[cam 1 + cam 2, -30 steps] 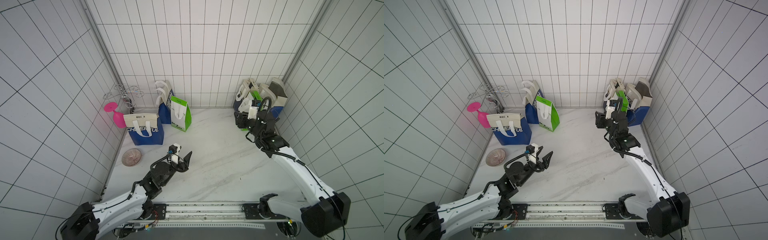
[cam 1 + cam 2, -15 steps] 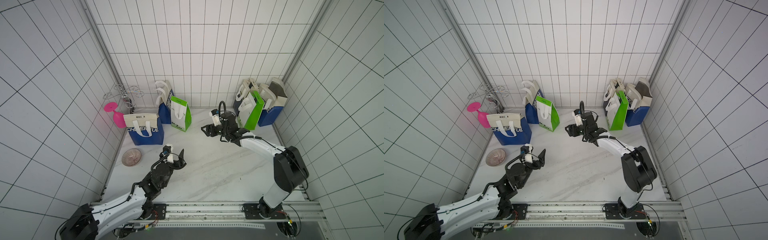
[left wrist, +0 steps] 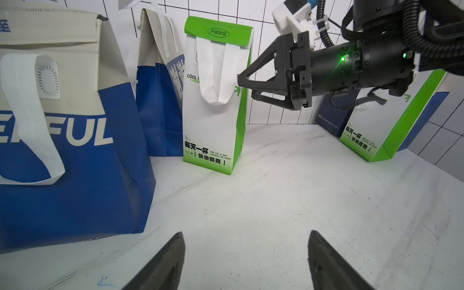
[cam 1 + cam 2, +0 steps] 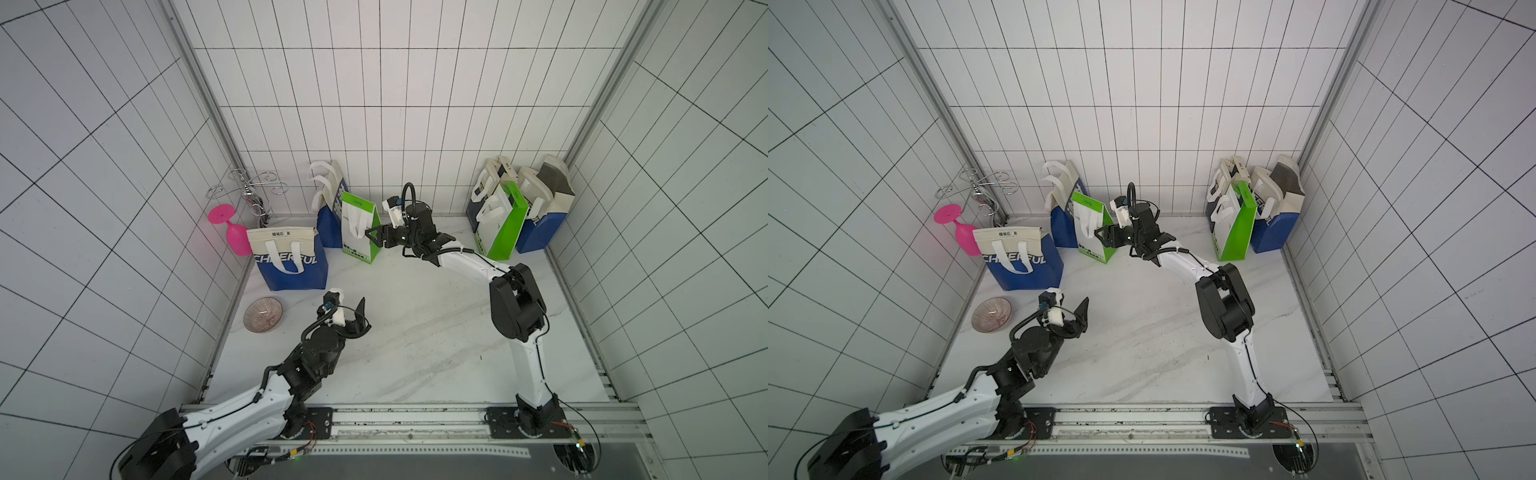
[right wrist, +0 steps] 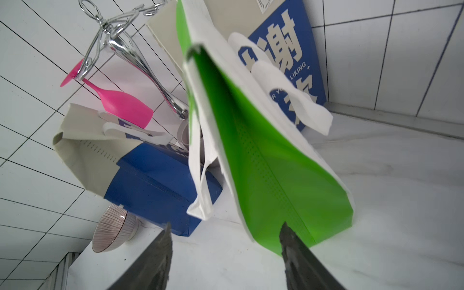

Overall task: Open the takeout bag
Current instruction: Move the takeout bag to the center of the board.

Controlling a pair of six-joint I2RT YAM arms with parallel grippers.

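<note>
Right gripper [image 4: 371,237] swings from corner bags [image 4: 540,232] to green takeout bag [image 4: 353,245] (top folded), jaws wide; left gripper [image 4: 360,318] wide too; I can start closing on the bag.

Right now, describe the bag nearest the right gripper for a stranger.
Along the back wall, left of centre, stands a blue bag. Just in front is a slim white-and-green bag, beside the open right gripper. Its green twin sits in the right corner.

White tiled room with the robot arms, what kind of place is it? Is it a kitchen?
Probably a robot test booth, not a real kitchen: tiled walls box in one marble-look table, the left arm and right arm sit on a metal rail, and takeout bags stand along the back.
</note>
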